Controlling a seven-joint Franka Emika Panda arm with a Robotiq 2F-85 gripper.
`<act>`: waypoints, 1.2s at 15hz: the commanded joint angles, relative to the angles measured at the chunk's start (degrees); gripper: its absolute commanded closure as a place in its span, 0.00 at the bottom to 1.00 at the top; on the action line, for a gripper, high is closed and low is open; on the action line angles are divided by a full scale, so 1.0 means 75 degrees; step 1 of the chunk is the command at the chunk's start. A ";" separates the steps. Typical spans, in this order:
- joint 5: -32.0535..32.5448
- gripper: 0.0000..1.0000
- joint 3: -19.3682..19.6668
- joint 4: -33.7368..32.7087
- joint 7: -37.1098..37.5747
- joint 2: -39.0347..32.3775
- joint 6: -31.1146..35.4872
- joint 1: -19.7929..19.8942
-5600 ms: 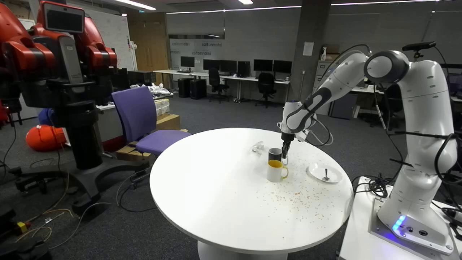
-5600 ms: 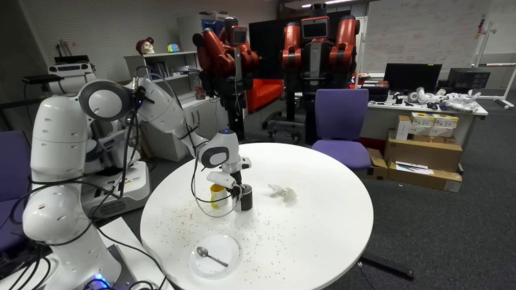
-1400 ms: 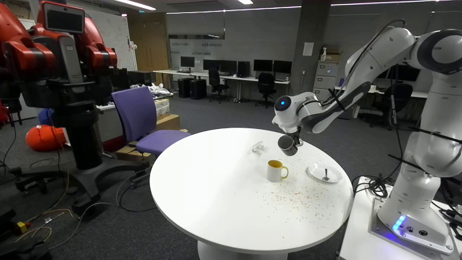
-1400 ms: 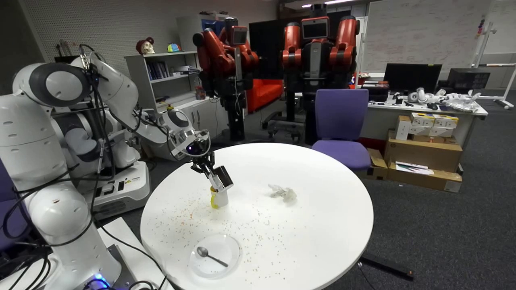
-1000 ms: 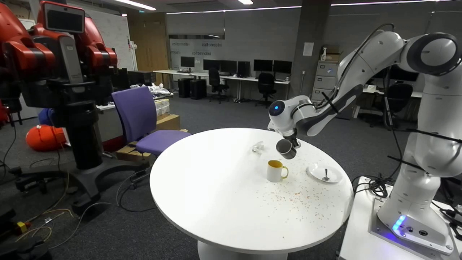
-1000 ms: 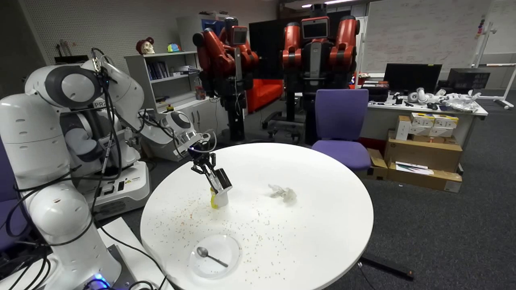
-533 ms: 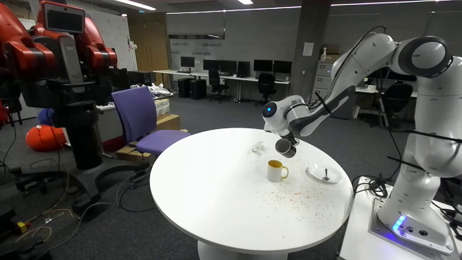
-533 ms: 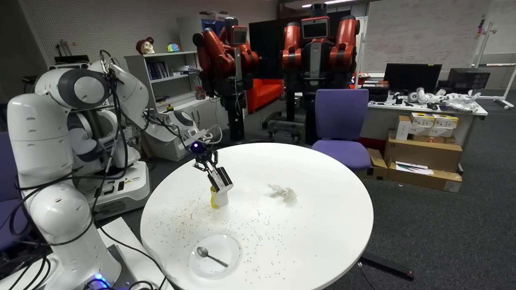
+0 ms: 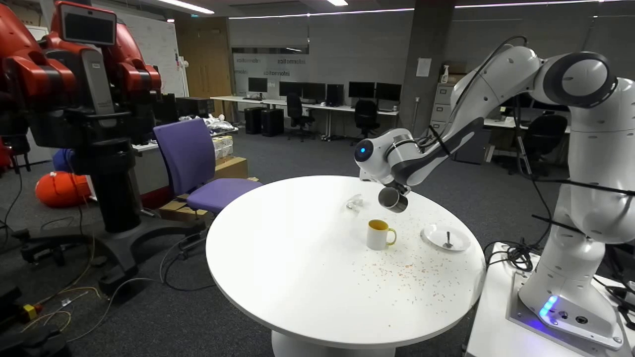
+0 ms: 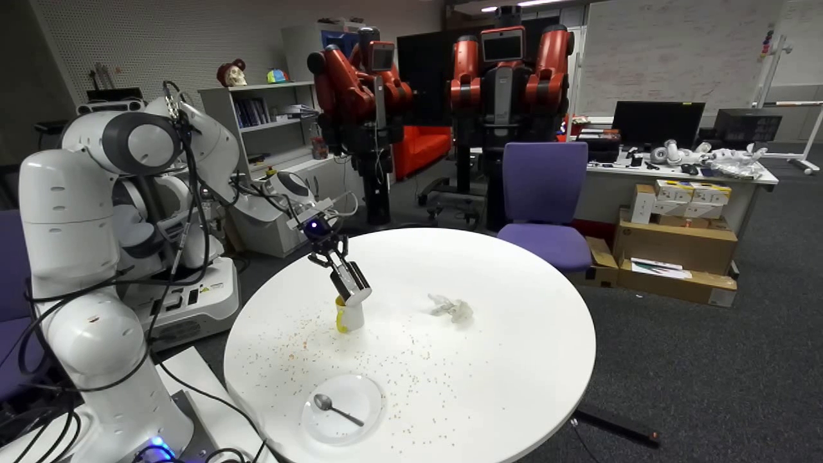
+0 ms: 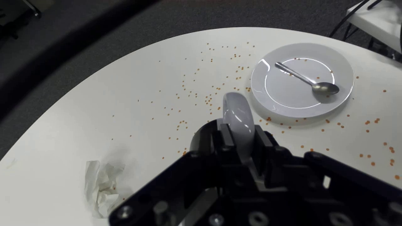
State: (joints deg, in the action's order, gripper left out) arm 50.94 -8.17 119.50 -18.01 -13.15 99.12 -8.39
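Observation:
My gripper [image 11: 245, 135] is shut on the pale handle [image 11: 237, 114] of a dark mug with white parts [image 9: 393, 199]. The mug is off the table and tilted well over; its opening shows in an exterior view and its pale base [image 10: 358, 296] in an exterior view. In the wrist view the mug body [image 11: 203, 136] is mostly hidden behind the left finger. The gripper [image 10: 335, 258] slants down over the table. A white mug with a yellow inside [image 9: 377, 237] stands upright below and near the held mug; in an exterior view it is partly hidden [image 10: 352, 318].
A white plate [image 11: 282, 106] with a metal spoon [image 11: 325, 88] lies on the round white table [image 9: 297, 277]. Crumpled clear or white wrapping [image 10: 452, 308] lies on it too. Small orange bits [image 9: 409, 270] are scattered about. A purple chair [image 10: 543, 206] stands at the table's edge.
Earlier the dark mug stood upright on the table with the gripper at it. It has since been lifted and tilted. In the last second the wrist shifted and tilted the mug slightly further.

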 commanded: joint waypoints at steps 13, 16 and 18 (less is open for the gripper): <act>0.0192 0.95 -0.0144 -0.0477 -0.1688 -0.0544 -0.1027 -0.0074; 0.0199 0.95 -0.0173 -0.0669 -0.1969 -0.0650 -0.1386 -0.0088; 0.0206 0.95 -0.0207 -0.0815 -0.2193 -0.0709 -0.1645 -0.0094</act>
State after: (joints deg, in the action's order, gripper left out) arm 50.98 -9.37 116.49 -30.91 -17.95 92.12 -8.41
